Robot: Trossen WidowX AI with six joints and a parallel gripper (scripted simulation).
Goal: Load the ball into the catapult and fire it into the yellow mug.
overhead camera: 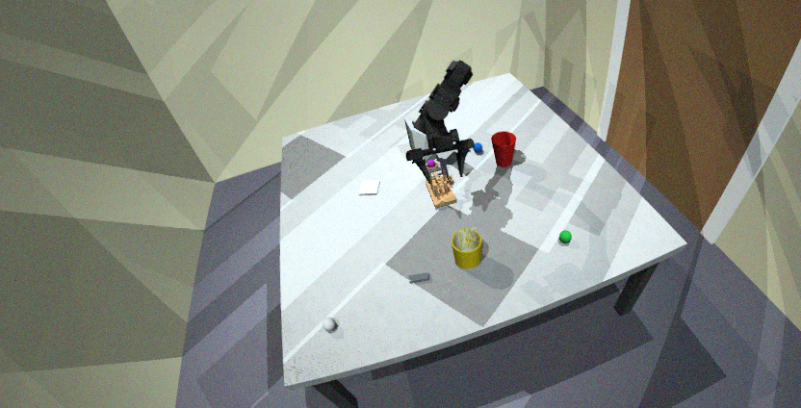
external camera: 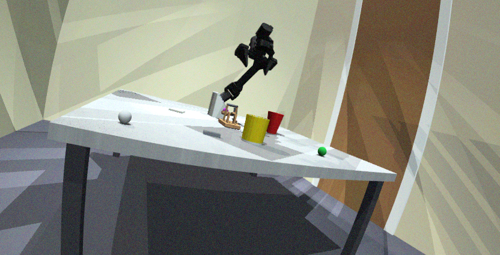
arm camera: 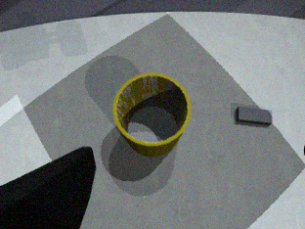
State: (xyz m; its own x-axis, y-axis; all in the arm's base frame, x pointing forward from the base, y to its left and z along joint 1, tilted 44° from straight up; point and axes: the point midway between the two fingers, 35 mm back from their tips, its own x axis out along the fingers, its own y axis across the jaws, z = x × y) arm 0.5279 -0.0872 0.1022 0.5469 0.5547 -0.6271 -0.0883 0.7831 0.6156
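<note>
The purple ball [overhead camera: 430,163] [external camera: 225,110] sits in the cup at the end of the arm of the wooden catapult [overhead camera: 442,200] [external camera: 229,124]. The yellow mug [overhead camera: 467,254] [external camera: 255,129] [arm camera: 153,148] stands upright in front of the catapult, and no ball shows in it in the wrist view. My gripper [overhead camera: 446,177] [external camera: 256,70] [arm camera: 205,152] is open and empty, raised high above the table and the catapult. In the wrist view one black finger shows at the lower left and only a sliver of the other at the right edge.
A red cup [overhead camera: 503,150] [external camera: 274,122] and a blue ball [overhead camera: 478,147] are near the arm. A green ball [overhead camera: 565,236] [external camera: 321,151], a white ball [overhead camera: 329,324] [external camera: 124,117], a grey block [overhead camera: 419,277] [external camera: 211,133] [arm camera: 254,115] and a white square [overhead camera: 369,187] [external camera: 176,110] lie on the table. A grey panel [external camera: 215,104] stands behind the catapult.
</note>
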